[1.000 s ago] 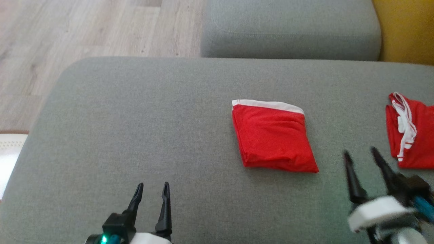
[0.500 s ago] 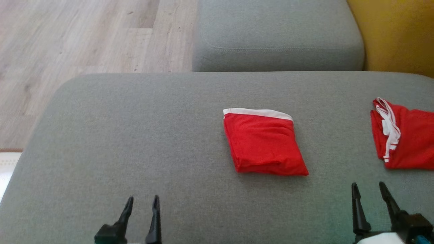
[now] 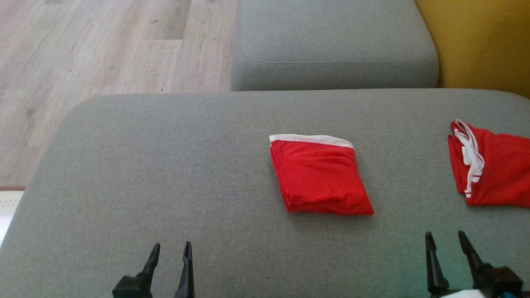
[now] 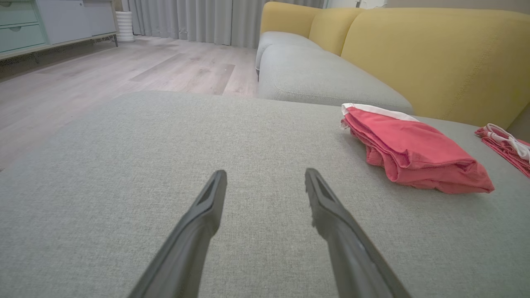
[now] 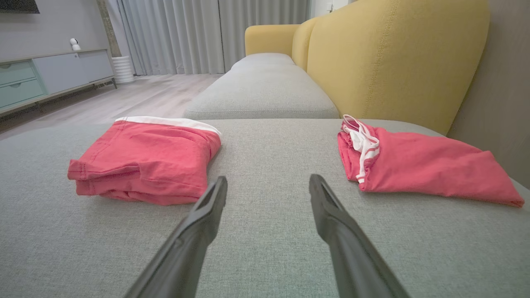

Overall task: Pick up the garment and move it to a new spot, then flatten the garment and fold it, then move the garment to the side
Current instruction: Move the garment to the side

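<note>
Status: red folded cloth garment (image 3: 321, 178) lies on grey fabric cushion (image 3: 165, 165) | left gripper (image 3: 172, 246), right gripper (image 3: 444, 234): spread, empty, clear, seemingly awaiting side-move.

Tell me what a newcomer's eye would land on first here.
The folded red garment with its white band, lying mid-cushion on the grey sofa seat. Next, a second red garment with white drawstrings at the seat's right edge, near the yellow backrest. The left tool and right tool hang open and empty below.
</note>
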